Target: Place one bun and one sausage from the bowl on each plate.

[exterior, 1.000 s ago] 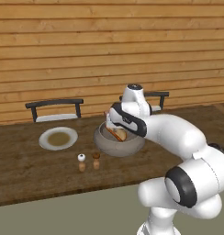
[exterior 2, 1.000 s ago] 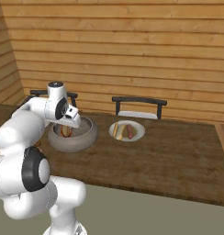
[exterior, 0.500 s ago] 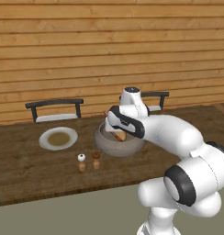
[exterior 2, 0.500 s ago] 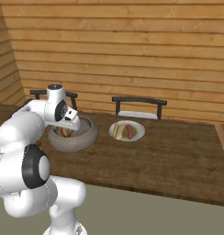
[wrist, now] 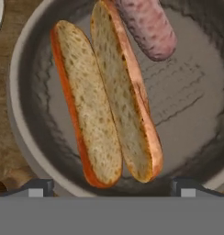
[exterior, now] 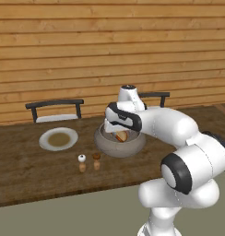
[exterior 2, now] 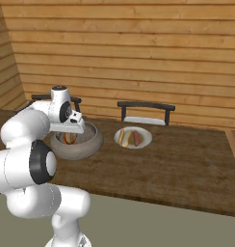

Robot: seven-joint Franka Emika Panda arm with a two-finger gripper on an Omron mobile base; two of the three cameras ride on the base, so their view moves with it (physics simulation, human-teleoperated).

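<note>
Jaws (wrist: 109,190) are standing wide above the bun (wrist: 104,98) in the grey bowl (wrist: 22,114), probably preparing to grasp it.

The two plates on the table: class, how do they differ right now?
The right plate holds a bun and a sausage; the left plate holds no food. The left plate has two small shakers near it; the right plate does not. Both are white, round, and flank the bowl.
</note>
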